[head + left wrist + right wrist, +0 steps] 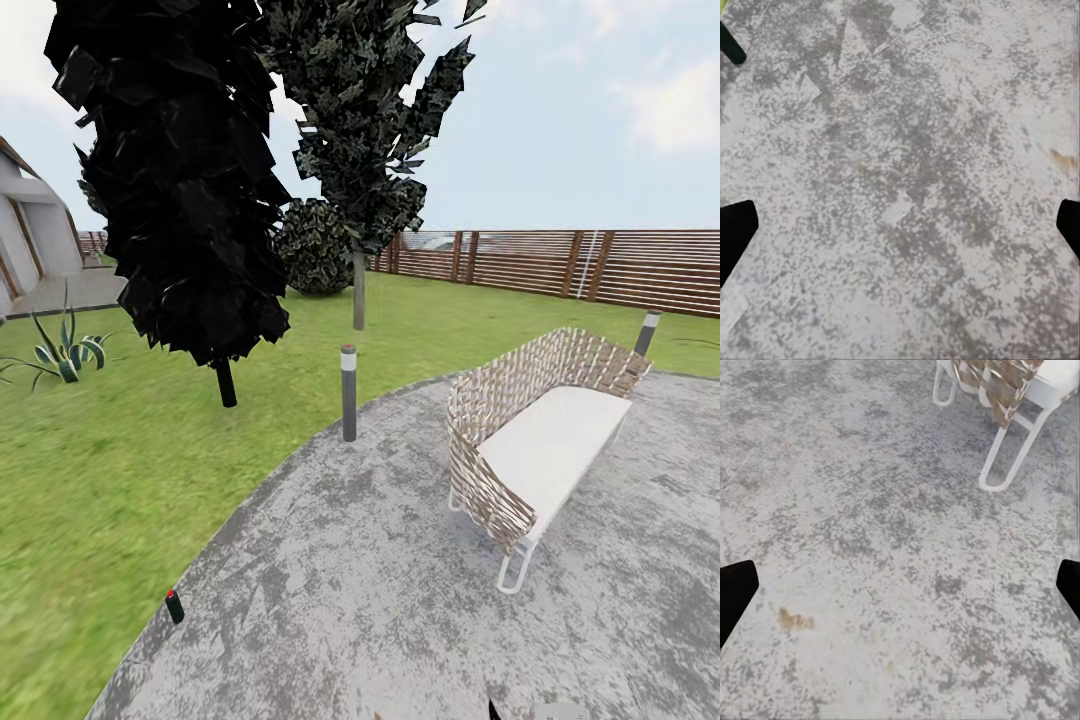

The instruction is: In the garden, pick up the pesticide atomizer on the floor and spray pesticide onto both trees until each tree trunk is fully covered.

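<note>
While your left pincer [900, 229] and right pincer [900, 592] gape empty over paving [400, 600], atomizer [174, 606] stands near left; trees [226, 383] far left.

Atomizer [174, 606] too small for detail – treetops [180, 60] cropped (bench [1020, 390] whole in head view).

Lighting, as I read it from my station: flat, even daylight under a pale blue sky [600, 120] with soft cloud; no sun disc, no glare. Cast shadows: none I can find under the bench [545, 440] or the bollard [348, 392]. Near tree [175, 170] foliage renders almost black, detail lost. Head view: soft, with wide-angle stretch and smear at the lower corners. Both wrist views: bright, grainy paving [900, 180], mildly blurred throughout.
</note>
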You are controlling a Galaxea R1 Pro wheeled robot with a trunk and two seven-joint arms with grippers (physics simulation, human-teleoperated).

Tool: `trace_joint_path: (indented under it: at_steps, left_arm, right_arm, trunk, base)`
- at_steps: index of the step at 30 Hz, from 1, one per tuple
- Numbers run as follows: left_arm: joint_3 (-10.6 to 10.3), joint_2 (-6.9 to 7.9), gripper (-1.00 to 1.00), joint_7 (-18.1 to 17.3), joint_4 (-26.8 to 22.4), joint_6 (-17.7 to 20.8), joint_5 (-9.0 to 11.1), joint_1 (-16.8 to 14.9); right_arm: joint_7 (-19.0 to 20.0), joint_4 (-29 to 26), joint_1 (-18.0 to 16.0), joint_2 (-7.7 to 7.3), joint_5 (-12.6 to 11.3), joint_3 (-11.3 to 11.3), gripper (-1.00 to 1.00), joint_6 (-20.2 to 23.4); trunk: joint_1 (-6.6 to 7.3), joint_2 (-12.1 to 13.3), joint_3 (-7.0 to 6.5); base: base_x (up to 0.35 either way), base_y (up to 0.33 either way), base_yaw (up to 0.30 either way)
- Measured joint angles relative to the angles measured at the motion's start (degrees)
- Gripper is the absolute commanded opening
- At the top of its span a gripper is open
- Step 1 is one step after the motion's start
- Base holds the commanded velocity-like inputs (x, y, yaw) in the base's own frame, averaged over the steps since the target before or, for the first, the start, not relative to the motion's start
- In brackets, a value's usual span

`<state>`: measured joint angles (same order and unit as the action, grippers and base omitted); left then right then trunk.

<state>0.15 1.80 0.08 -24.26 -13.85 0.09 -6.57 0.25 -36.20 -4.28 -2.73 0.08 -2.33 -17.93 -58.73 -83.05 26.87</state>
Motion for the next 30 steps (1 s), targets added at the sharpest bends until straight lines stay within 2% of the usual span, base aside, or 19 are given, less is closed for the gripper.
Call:
trace_joint_path:
  at_steps: [9, 12, 14, 17, 24, 30]
  left_arm:
    - [0.17, 0.48, 1.0, 0.07, -1.93, -0.03, -0.3, 0.32]
    - [0.22, 1.05, 1.0, 0.07, -2.06, -0.03, -0.2, 0.59]
    - [0.25, 1.96, 1.0, 0.08, -2.12, -0.03, -0.08, 0.77]
    - [0.28, 2.67, 1.0, 0.08, -2.09, -0.06, -0.02, 0.82]
    - [0.37, 2.9, 1.0, 0.13, -2.04, -0.1, 0.2, 0.82]
    - [3.25, 2.91, 1.0, 0.08, -1.77, -2.77, 0.96, 0.82]
  right_arm:
    - [0.11, 0.11, -0.33, 0.0, 0.22, -0.15, 1.0, -0.42]
    - [0.08, 0.14, -0.34, 0.0, 0.23, -0.15, 1.0, -0.43]
    - [0.09, 0.29, -0.34, 0.0, 0.28, -0.1, 1.0, -0.45]
    - [0.19, 0.5, -0.34, 0.04, 0.37, 0.16, 1.0, -0.44]
    - [0.22, 0.67, -0.35, 0.11, 0.39, 0.45, 1.0, -0.44]
    - [0.16, 2.16, -0.35, 0.17, 0.39, 0.48, 1.0, -0.44]
  trunk:
    - [0.0, 0.0, 0.0]
    - [0.0, 0.0, 0.0]
    - [0.0, 0.0, 0.0]
    - [0.02, 0.0, 0.0]
    - [0.03, 0.0, 0.0]
    - [0.03, 0.0, 0.0]
  base:
    - [0.0, 0.0, 0.0]
    - [0.0, 0.0, 0.0]
    - [0.04, 0.0, 0.0]
    - [0.199, -0.047, 0.0]
    - [0.288, -0.102, 0.145]
    - [0.308, -0.114, 0.27]
